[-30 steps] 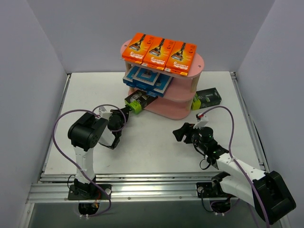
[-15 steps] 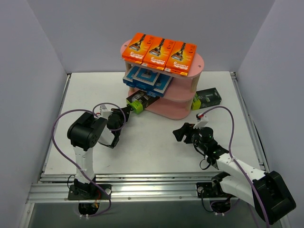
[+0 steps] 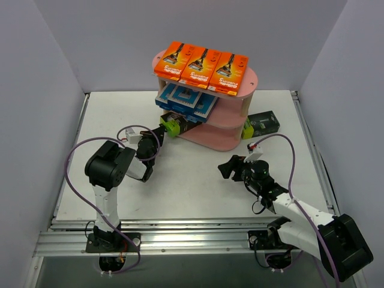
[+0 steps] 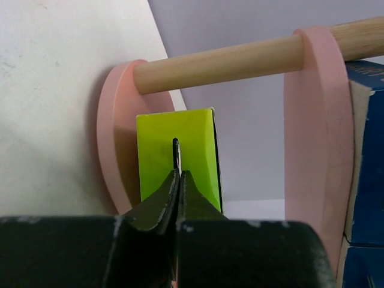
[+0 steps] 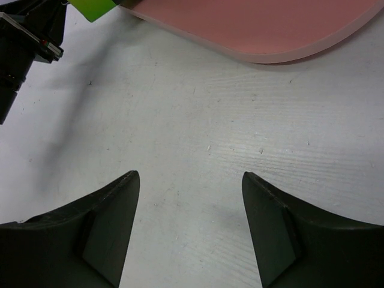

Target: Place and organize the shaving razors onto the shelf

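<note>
Three orange razor packs (image 3: 201, 67) fill the shelf's (image 3: 225, 139) top board by the table's far edge. Clenched on its lime end, the left pincer (image 3: 161, 135) moves the black-and-lime pack (image 3: 177, 125) endwise into the bottom tier, apparently to seat it. The right pincer (image 3: 227, 168) hangs released.

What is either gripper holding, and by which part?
One pack is held. The left gripper is shut, its tips gripping the lime end of the black razor pack on the lowest board of the shelf. The right gripper hangs open, empty.

Bare table (image 3: 192, 180) fronts the shelf (image 3: 219, 143), which blocks beyond.
</note>
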Tool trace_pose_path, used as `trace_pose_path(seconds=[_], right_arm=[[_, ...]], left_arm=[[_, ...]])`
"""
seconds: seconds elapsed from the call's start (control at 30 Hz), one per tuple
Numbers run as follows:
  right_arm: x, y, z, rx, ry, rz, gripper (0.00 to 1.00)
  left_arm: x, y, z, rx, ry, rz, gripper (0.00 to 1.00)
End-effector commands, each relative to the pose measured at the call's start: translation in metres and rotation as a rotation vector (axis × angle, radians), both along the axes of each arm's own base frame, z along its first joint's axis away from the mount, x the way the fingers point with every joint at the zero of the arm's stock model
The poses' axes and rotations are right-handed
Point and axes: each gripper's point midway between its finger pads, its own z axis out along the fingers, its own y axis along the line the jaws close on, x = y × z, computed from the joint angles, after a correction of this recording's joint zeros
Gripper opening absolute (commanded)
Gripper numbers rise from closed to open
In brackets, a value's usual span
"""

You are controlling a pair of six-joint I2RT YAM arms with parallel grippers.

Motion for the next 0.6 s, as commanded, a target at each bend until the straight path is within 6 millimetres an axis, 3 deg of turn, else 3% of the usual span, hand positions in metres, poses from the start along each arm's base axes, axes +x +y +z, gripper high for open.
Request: trace_pose_path(seconds=[0.0, 0.37, 0.57], right_arm=[[0.006, 0.001, 0.009, 0.010, -0.043, 0.006, 0.65], [0.005, 0.005, 0.005, 0.010, -0.030, 0.027, 0.65], [0.005, 0.005, 0.004, 0.010, -0.026, 0.028, 0.64]], left_arm=[[0.011, 0.007, 0.065, -0.066, -0.164, 0.076, 0.02], [0.006, 0.024, 0.057, -0.092, -0.191, 0.236, 0.02], [0.000, 0.022, 0.051, -0.096, -0.199, 0.290, 0.02]])
